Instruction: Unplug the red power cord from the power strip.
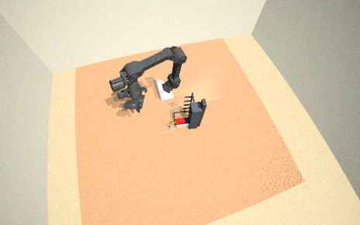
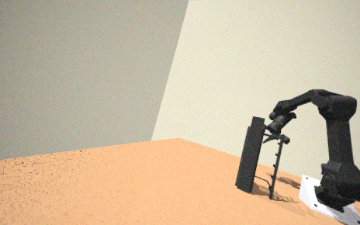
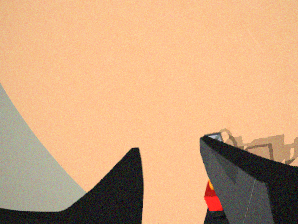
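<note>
The fingers (image 1: 129,104), partly apart and empty, hover left of centre; the red plug (image 1: 181,122) lies lower right.

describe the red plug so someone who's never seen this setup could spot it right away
Start at the white base plate under the dark arm, mid-floor. Just beyond it stands a dark grey power strip. The red plug sits against its lower end, the only bright red thing among grey and black parts.

An orange mat (image 1: 194,174) lies on a cream floor (image 1: 62,155) (grey walls (image 1: 23,97) around).
</note>
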{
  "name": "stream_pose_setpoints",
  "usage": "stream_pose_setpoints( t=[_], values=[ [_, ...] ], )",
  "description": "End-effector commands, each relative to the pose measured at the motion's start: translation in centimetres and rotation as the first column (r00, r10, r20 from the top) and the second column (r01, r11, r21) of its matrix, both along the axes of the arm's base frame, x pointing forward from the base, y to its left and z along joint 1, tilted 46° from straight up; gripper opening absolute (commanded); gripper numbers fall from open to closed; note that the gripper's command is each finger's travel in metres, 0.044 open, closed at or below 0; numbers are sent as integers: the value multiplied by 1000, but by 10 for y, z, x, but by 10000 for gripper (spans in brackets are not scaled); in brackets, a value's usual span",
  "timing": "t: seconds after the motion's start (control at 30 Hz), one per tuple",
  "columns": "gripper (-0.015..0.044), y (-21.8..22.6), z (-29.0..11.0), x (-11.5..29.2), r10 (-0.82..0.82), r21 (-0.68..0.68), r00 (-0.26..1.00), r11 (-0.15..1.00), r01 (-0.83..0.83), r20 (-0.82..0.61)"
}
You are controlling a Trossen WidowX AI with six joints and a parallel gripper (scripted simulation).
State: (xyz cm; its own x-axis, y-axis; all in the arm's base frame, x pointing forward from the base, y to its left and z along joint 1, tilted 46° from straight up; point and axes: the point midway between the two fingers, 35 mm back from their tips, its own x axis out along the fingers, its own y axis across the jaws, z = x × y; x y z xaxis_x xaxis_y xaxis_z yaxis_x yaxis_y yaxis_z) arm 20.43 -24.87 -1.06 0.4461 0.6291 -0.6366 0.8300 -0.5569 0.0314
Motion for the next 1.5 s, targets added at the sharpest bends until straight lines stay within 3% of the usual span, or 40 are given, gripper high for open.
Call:
stream_pose_setpoints(
  t=[0.0,0.37,1.47],
  values=[
    [160,53,14,35,167,1,984,986,-167,-55],
    [160,182,43,71,508,-13,847,856,-516,-159],
    [160,215,71,75,520,-12,839,849,-529,-159]
  ],
)
